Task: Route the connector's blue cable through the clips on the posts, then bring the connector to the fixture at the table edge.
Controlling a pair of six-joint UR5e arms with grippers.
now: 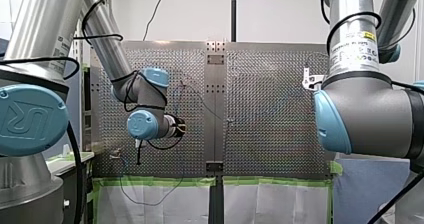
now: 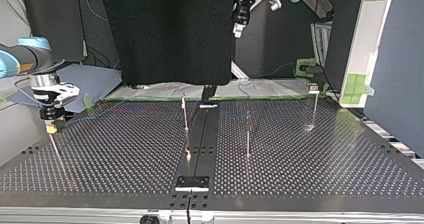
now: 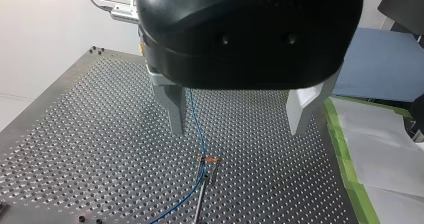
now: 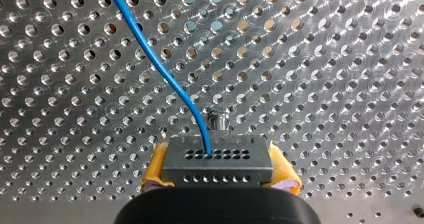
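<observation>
My right end effector is clamped on the grey connector, with its yellow pads pressed against the connector's two sides. The face with rows of small holes points away from the wrist. The blue cable leaves one of those holes and curves ahead and off to one side over the perforated desk. In the top view this end effector hangs low over the desk, close to its surface. My left end effector has its metal fingers spread wide apart and holds nothing. The blue cable runs across the desk below the gap, nearer one finger. Ahead of the fingers it reaches a small clip on top of a thin post and carries on beside the post. I cannot tell whether the cable sits inside the clip or only lies against it. A band of green tape borders the desk beyond the other finger. In the top view my left end effector hangs high above the desk, well apart from the right one.
</observation>
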